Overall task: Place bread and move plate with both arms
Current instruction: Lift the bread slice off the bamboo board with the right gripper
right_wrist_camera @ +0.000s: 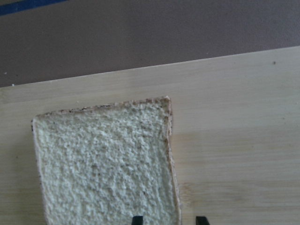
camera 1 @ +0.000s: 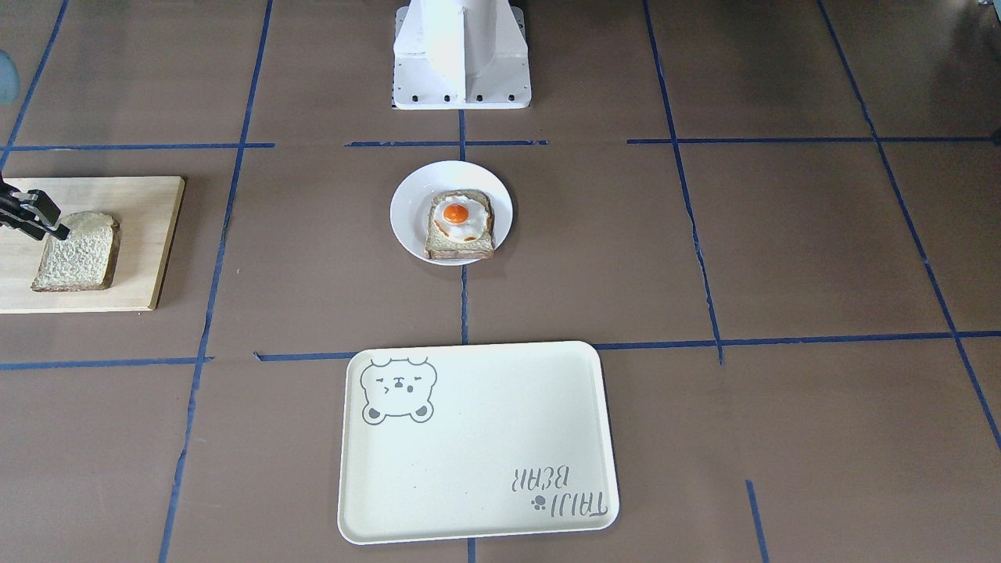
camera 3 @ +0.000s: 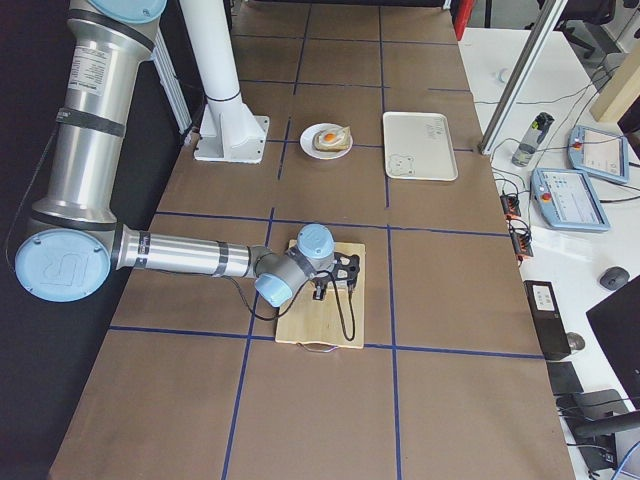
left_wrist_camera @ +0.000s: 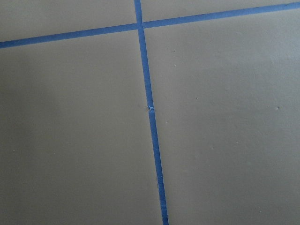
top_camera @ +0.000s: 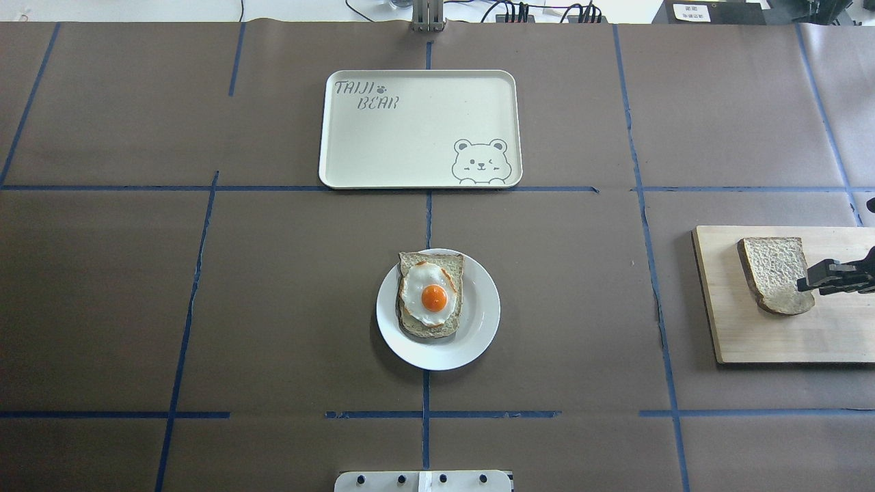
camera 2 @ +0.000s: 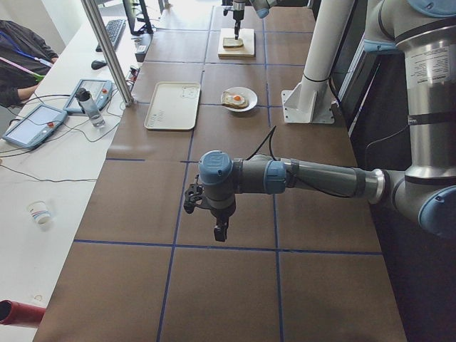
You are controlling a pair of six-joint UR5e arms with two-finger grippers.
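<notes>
The plain bread slice [top_camera: 772,270] lies flat on a wooden board [top_camera: 752,335] at the table's right end; it also shows in the front view [camera 1: 78,254] and fills the lower left of the right wrist view [right_wrist_camera: 103,164]. My right gripper [top_camera: 808,281] is low over the slice's near edge, open, with one fingertip over the bread and one over the board [right_wrist_camera: 169,219]. The white plate [top_camera: 478,328] sits at the table's centre and bears a slice with a fried egg [top_camera: 431,297]. My left gripper [camera 2: 221,231] hovers over bare table far to the left; I cannot tell whether it is open or shut.
A cream tray with a bear drawing [top_camera: 410,137] lies beyond the plate, on the far side of the table. The white pedestal [camera 1: 461,55] stands on the near side of the plate. Blue tape lines cross the brown table cover. Tablets and a bottle sit past the far edge.
</notes>
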